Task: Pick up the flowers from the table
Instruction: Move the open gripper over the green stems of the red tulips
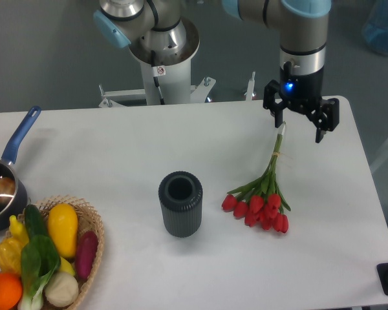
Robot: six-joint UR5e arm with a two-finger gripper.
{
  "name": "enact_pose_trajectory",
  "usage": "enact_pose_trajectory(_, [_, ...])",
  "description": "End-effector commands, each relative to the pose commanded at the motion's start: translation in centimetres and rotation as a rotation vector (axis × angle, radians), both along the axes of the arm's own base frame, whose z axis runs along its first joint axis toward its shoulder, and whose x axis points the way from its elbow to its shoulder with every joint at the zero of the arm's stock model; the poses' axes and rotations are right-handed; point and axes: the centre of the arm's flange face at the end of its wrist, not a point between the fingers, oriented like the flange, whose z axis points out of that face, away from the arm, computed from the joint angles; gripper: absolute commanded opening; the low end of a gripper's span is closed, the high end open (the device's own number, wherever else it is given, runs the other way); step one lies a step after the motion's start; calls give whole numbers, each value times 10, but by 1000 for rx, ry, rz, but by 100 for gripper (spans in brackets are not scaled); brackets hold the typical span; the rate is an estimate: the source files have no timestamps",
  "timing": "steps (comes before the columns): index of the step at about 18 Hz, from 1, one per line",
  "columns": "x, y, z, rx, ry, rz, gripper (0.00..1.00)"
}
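The flowers point(262, 205) are a bunch of red tulips lying on the white table point(116, 148) at the right of centre. The red heads point toward the front. The thin green stems point(275, 161) run back toward the far right. My gripper point(299, 129) hangs over the far right of the table, pointing down, with its jaws wide open and nothing between them. The tip of the stems lies below its left finger point(279, 119). I cannot tell whether that finger touches the stems.
A dark ribbed cylindrical vase point(180, 203) stands upright left of the flowers. A wicker basket point(94, 223) of vegetables and fruit sits at the front left. A pot with a blue handle point(3, 187) is at the left edge. The arm's base point(161, 51) is behind the table.
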Motion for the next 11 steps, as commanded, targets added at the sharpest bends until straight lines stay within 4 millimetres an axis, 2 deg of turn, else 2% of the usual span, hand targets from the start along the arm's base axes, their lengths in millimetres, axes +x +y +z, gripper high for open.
enact_pose_trajectory(4, [-1, -6, -15, -6, -31, 18, 100])
enact_pose_trajectory(7, [-8, -1, -45, -11, -94, 81, 100])
enact_pose_trajectory(11, [-9, 0, -69, -19, -142, 102, 100])
